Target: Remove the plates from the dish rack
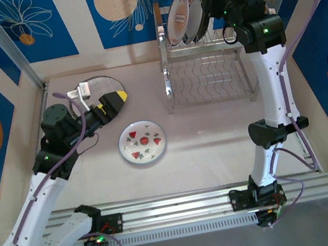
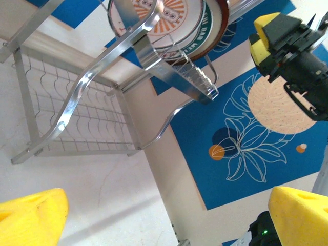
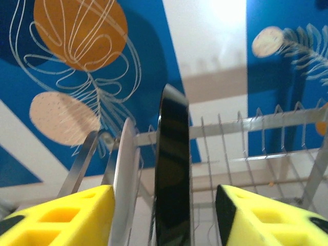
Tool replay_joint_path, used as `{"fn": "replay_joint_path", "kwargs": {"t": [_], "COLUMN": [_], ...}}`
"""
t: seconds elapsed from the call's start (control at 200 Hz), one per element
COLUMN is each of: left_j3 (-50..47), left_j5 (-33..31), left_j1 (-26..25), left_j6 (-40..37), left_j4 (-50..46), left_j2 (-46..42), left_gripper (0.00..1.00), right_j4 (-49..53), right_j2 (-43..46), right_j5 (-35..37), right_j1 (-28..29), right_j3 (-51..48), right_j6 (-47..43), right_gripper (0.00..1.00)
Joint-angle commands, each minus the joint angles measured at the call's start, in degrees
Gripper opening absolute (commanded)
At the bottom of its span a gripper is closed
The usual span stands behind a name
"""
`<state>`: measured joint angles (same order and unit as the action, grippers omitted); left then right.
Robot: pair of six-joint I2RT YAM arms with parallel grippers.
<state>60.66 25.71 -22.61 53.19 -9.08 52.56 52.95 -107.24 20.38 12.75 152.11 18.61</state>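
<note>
1. From the top camera I see the dish rack [image 1: 206, 72] at about 1 o'clock on the table [image 1: 217, 145], close to the back wall.
2. Its upper tier holds upright plates: a sunburst plate [image 1: 179, 22] faces 9 o'clock, and a dark plate [image 1: 200, 14] stands beyond a pale one on its 3 o'clock side.
3. My right gripper [image 1: 211, 8] is up at that tier, at the 3 o'clock side of the dark plate.
4. Through the right wrist camera, the right gripper [image 3: 164, 215] has its yellow fingers [image 3: 56, 218] parted. The dark plate [image 3: 171, 169] stands edge-on between them with a gap on each side, so nothing is clamped.
5. A pale plate [image 3: 125, 179] stands edge-on just at 9 o'clock of the dark one, close to the near finger; I cannot tell if they touch.
6. My left gripper [image 1: 114, 101] is at about 10 o'clock on the table, over the 3 o'clock part of a plaid plate [image 1: 97, 87] lying flat.
7. In the left wrist view, the left gripper [image 2: 166, 205] is spread wide and carries nothing.
8. A strawberry plate [image 1: 142, 141] lies flat near the table's centre, apart from both grippers.
</note>
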Motion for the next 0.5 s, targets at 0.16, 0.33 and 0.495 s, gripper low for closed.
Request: {"fn": "replay_joint_path", "kwargs": {"t": [0.16,0.33,0.495], "left_j3": [-7.5,-10.9,-13.3], "left_j5": [2.9,3.0,2.7], "left_j1": [0.8,0.8,0.8], "left_j6": [-0.4,-0.5,0.2], "left_j4": [6.7,8.0,10.3], "left_j2": [-4.4,-6.3,-7.1], "left_gripper": [1.0,1.0,1.0], "right_j4": [5.1,3.4,4.3], "right_j2": [-1.5,-2.6,-5.0], "right_j5": [-8.4,-11.0,-14.7], "right_j1": [-2.7,-3.7,-5.2], "right_j3": [1.0,0.5,2.5], "right_j6": [7.3,8.3,11.8], "right_gripper": [0.6,0.61,0.62]}}
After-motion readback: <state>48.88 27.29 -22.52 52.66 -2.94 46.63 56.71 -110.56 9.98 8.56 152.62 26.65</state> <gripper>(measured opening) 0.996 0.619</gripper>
